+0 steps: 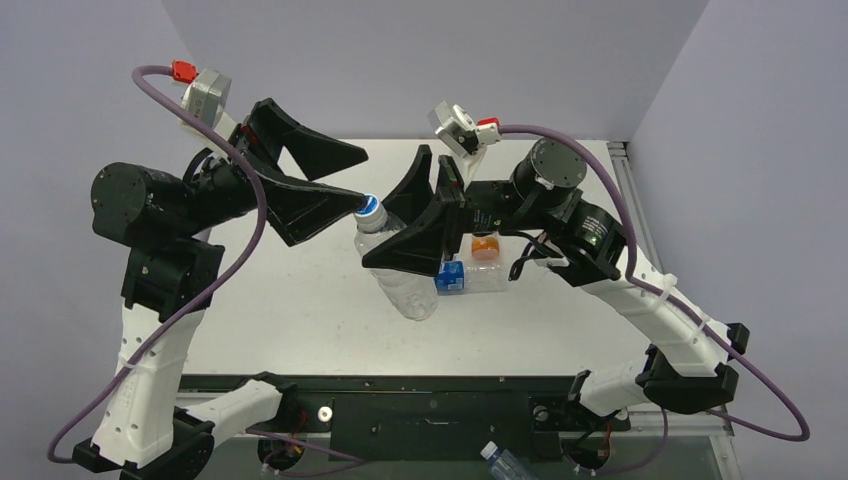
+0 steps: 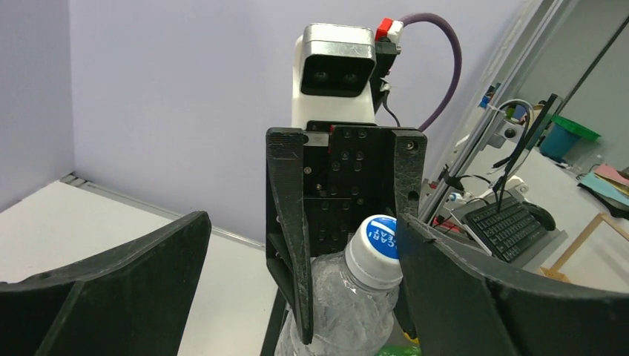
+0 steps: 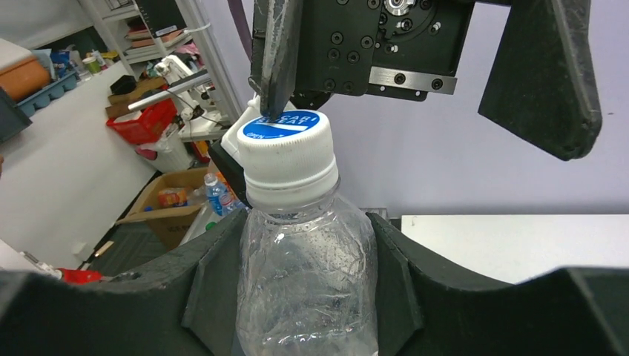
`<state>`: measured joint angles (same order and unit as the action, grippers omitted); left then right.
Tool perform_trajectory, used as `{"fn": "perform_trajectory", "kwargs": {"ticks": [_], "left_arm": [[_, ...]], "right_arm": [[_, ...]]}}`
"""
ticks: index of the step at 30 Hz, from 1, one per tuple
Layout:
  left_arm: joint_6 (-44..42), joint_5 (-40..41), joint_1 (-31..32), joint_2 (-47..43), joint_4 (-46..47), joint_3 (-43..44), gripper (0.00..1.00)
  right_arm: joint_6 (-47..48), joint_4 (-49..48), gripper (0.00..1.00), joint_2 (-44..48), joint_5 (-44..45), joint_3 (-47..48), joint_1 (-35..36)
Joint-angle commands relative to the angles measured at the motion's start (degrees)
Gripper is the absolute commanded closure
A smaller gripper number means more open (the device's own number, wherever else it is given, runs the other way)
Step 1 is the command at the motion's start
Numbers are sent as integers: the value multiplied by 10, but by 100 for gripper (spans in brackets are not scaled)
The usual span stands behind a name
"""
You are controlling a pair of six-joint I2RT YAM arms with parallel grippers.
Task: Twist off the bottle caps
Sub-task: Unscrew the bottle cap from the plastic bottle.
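Lilac walls closed in a white bench (image 1: 300, 310), with both arms raised above its middle. The right gripper (image 3: 304, 230) was clamped on a clear bottle (image 3: 308, 311), one finger against each side of the crumpled body just below the shoulder. It held the bottle off the bench, tilted, with the neck pointing toward the left arm.

The bottle cap (image 3: 285, 148), ridged white round its side and blue with white lettering on top, sat on the neck of that bottle, in the air between the two grippers.

The left gripper (image 1: 362, 180) stood wide apart and held nothing. One of its fingers (image 3: 274, 67) reached to the edge of the cap's blue top; whether it touched could not be told. The other finger was well clear on the far side.

Behind the right gripper, an orange bottle (image 1: 485, 246) and a blue-labelled bottle (image 1: 452, 277) lay on the bench, just beside each other and partly hidden by the arm. Another clear bottle (image 1: 505, 462) lay below the bench's near edge, between the arm bases.
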<state>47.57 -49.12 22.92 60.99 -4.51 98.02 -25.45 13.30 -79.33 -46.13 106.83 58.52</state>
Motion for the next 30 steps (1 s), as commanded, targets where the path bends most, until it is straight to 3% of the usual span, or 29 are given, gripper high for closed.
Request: {"fn": "perform_trajectory", "kwargs": {"ticks": [1,8,16,18,21,24,26,28,30], "left_arm": [[29,-49,1,-1,36,3,11],[40,-69,10,-6,52,-3,12],[44,-79,18,-7,68,-8,1],[44,-82,18,-6,72,-9,6],[31,-82,21,-6,72,-11,22],[14,-79,21,-4,71,-7,61],[8,-71,21,-2,71,-1,80],[7,-64,20,0,70,4,91],[11,-60,20,1,69,9,88]], "right_arm": [[-26,-44,100,-12,-30,22,-14],[-70,-80,100,-39,-48,37,-34],[-93,-100,100,-65,-54,57,-39],[-96,-101,100,-69,-55,58,-39],[-98,-100,100,-74,-55,56,-44],[-99,-102,100,-70,-55,45,-55],[-98,-103,100,-68,-55,35,-61],[-87,-90,100,-68,-55,31,-63],[-75,-73,100,-69,-54,30,-64]]}}
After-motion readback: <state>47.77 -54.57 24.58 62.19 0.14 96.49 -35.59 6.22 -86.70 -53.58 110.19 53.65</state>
